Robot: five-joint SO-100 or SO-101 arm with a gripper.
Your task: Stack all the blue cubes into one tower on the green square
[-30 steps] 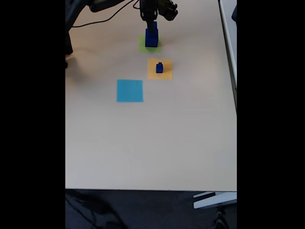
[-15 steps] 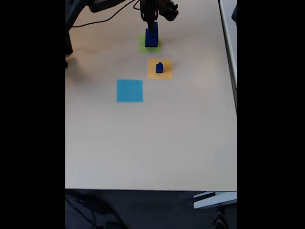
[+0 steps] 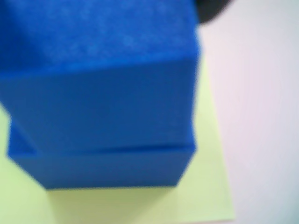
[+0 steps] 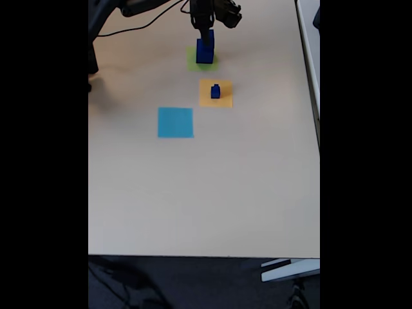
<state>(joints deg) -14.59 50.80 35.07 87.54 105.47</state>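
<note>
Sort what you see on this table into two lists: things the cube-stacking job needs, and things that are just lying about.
Needed for the job:
- two stacked blue cubes
- small blue cube with a smaller one on top
- green square
- gripper

Just lying about:
- orange square (the small cubes only sit on it)
- light blue square
- black cable

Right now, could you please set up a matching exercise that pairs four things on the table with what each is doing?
Things:
1. green square
2. orange square
3. light blue square
4. gripper

States:
A. bears nothing
B. carries one small blue cube with a smaller one on top
C. sits at the top of the stack
D. lies under two big stacked blue cubes

Pairs: 1-D, 2-B, 3-A, 4-C
</note>
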